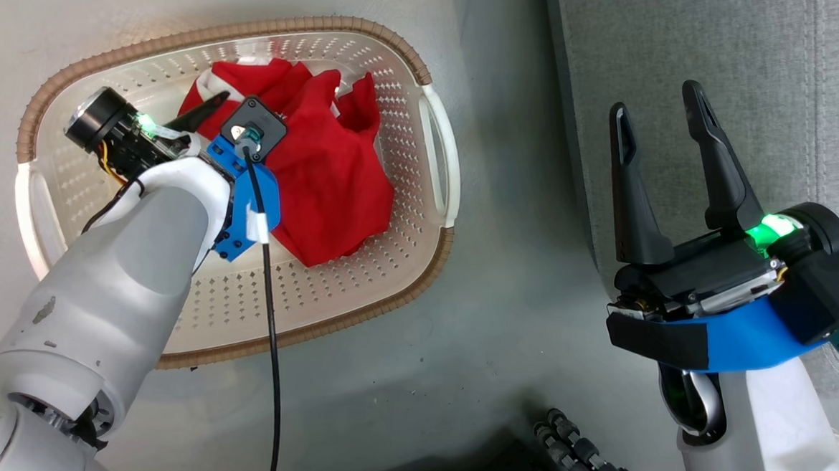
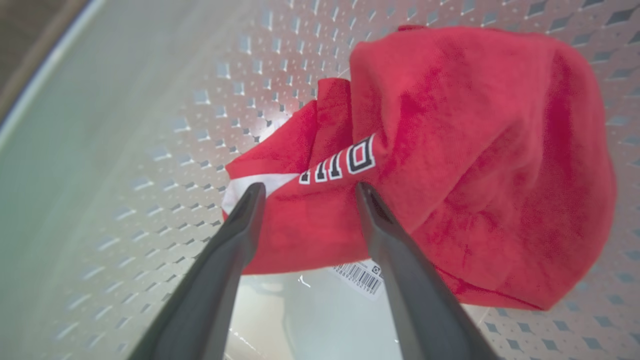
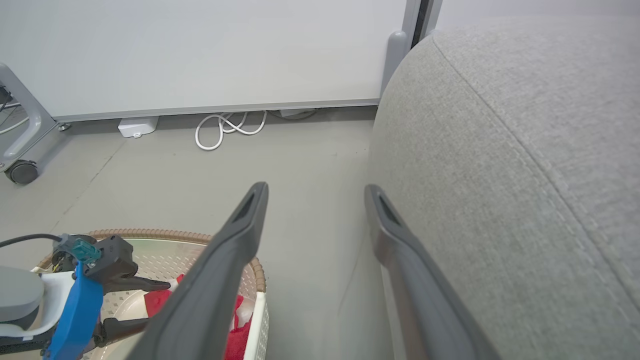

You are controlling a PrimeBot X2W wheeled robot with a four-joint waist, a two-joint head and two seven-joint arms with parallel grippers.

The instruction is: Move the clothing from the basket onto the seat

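Grey floor (image 1: 501,319) holds the basket (image 1: 397,256) beside the seat (image 1: 759,66), clothing (image 1: 322,173) inside.

The head view looks steeply down from above, with the basket (image 1: 331,281) in the upper left of the frame, the seat (image 1: 759,66) in the upper right and the floor (image 1: 502,304) between. The left wrist view sits inside the basket, very close to the clothing (image 2: 475,150). The right wrist view faces across the floor toward a wall (image 3: 200,50), with the basket at lower left and the seat at right.
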